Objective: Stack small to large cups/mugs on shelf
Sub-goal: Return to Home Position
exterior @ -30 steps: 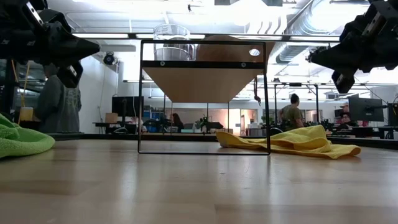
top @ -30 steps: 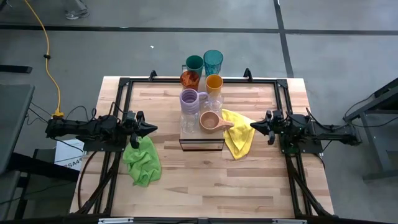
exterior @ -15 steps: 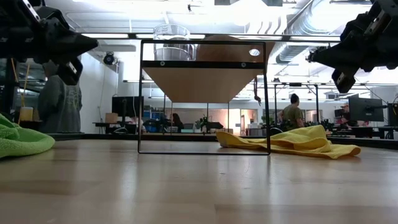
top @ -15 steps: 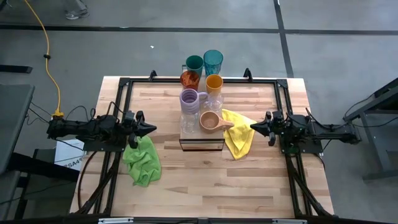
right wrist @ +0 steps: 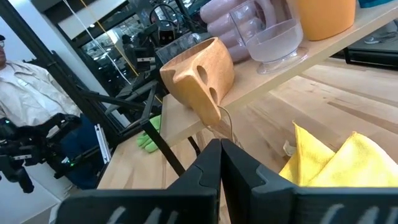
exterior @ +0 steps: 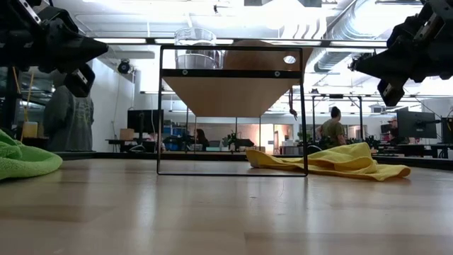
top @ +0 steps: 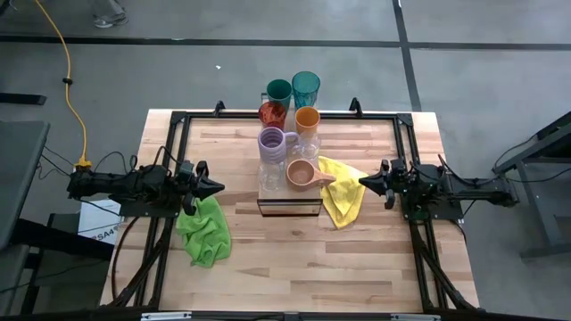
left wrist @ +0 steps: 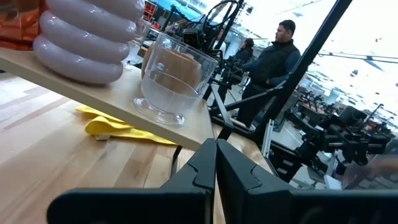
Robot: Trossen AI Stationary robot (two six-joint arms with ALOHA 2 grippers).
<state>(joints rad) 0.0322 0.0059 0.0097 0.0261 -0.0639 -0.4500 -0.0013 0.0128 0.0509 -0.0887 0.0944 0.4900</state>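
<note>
The shelf [top: 290, 199] stands mid-table and runs from the far edge toward the near side. On it stand two teal tumblers [top: 305, 87] [top: 279, 90], an amber tumbler [top: 272, 114], an orange cup [top: 307, 119], a lavender mug [top: 272, 143], two clear glasses [top: 271, 172] [top: 309, 145] and a tan mug [top: 302, 173]. My left gripper [top: 217, 186] hovers shut at the table's left, pointing level at the shelf. My right gripper [top: 363, 181] hovers shut at the right, pointing likewise. Neither touches anything.
A green cloth [top: 205, 230] lies crumpled below my left gripper. A yellow cloth [top: 342, 189] lies beside the shelf's right side, under my right gripper's tip. A dark frame [top: 178, 120] borders the table. People stand in the room beyond [left wrist: 273, 62].
</note>
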